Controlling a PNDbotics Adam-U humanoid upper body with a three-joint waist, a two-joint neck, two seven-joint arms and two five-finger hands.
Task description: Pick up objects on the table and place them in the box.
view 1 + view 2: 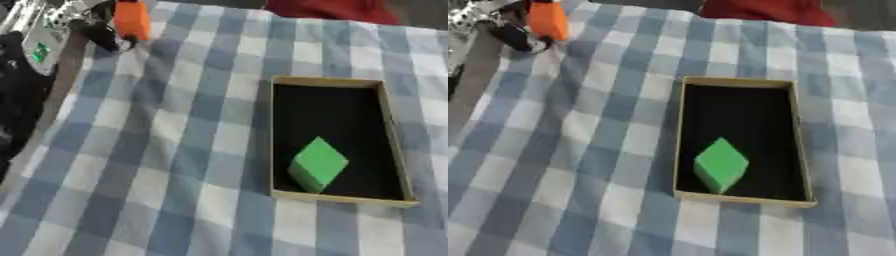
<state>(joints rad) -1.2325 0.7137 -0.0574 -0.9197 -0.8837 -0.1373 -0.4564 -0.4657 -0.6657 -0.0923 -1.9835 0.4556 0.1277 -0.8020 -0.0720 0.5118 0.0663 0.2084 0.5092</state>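
While the box [339,81] is sitting on the blue-and-white checked cloth [175,150] toward three o'clock of the view's middle, a green block [317,164] is lying inside it on the black floor, tipped on a corner near the six o'clock end and closer to the nine o'clock wall. Up at eleven o'clock, the left hand [107,31] is showing dark fingers curling around an orange object [132,19], which is hanging above the cloth's far left edge. Silver and black parts of the left arm [35,45] are filling the ten o'clock corner. Something red [328,10] is lying beyond the cloth at one o'clock. Nothing of the right hand is showing.
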